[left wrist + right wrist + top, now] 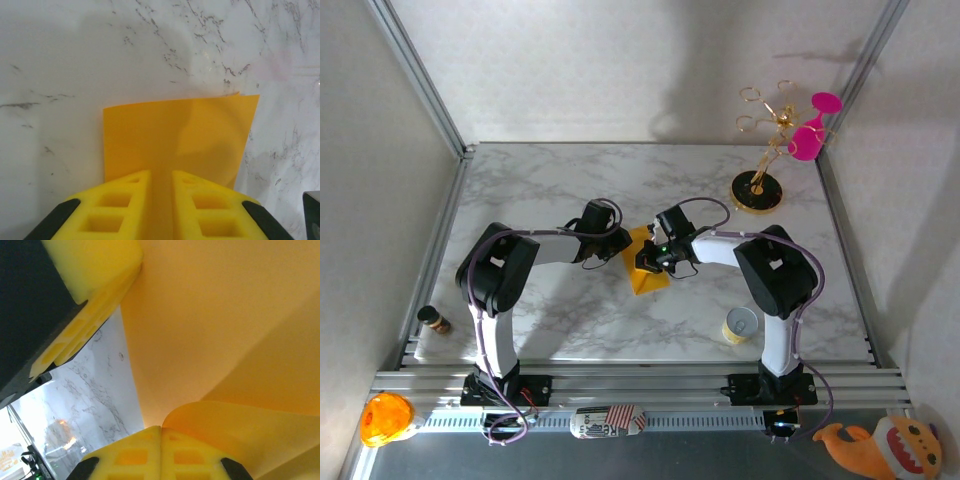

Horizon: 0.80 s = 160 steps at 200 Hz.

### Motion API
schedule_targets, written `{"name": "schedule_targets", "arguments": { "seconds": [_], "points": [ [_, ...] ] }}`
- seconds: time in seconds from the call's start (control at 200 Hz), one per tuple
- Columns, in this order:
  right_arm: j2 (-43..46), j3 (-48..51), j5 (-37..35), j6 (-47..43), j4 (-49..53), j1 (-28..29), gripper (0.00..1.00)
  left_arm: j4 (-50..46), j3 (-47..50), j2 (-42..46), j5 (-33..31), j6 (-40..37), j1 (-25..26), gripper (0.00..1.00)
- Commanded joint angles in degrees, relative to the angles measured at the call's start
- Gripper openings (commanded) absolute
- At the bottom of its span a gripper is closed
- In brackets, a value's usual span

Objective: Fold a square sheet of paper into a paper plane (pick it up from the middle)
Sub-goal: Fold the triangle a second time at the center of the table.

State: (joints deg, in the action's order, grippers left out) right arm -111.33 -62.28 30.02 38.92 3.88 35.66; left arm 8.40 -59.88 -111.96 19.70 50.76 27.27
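Top external view: You are looking at a white, grey-veined marble table [570,180] set between plain grey walls and an aluminium frame [620,382]. Both arms reach inward with elbows out, and they meet at the table's middle. The left gripper [623,243] and the right gripper [648,262] close in on the square sheet of paper [645,283], which is yellow-orange and partly folded between them. A gold stand [758,190] with pink pieces sits at far right. A tin can [740,325] stands near the right arm's base and a small dark bottle [434,320] by the left edge. A round orange toy [385,418] and an orange plush [885,447] lie in front of the rail. The striped label [610,420] on the rail is too small to read.

Left wrist view: Your left arm points its yellow fingers [125,200] low across the marble. They are drawn narrow, with the sheet running back beneath the gap between them, not gripped. The sheet's far edge is just above the table.

Right wrist view: Your right fingers [130,455] are pressed fully together. The sheet's curled fold comes down right at their tips, but you cannot tell if paper is pinched. The left gripper's finger touches the sheet's upper-left edge.
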Motion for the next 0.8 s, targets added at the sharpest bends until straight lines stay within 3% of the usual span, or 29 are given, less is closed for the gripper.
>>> {"name": "schedule_targets", "arguments": {
  "seconds": [0.0, 0.796],
  "points": [
    [-0.82, -1.39, 0.15, -0.94, 0.78, 0.73, 0.0, -1.81, 1.62, -1.92, -0.02, -0.58, -0.28, 0.18],
    [-1.26, -0.82, -1.02, 1.73, -0.91, 0.81, 0.0, -1.73, 2.12, -1.85, -0.31, -0.05, -0.28, 0.18]
  ]
}}
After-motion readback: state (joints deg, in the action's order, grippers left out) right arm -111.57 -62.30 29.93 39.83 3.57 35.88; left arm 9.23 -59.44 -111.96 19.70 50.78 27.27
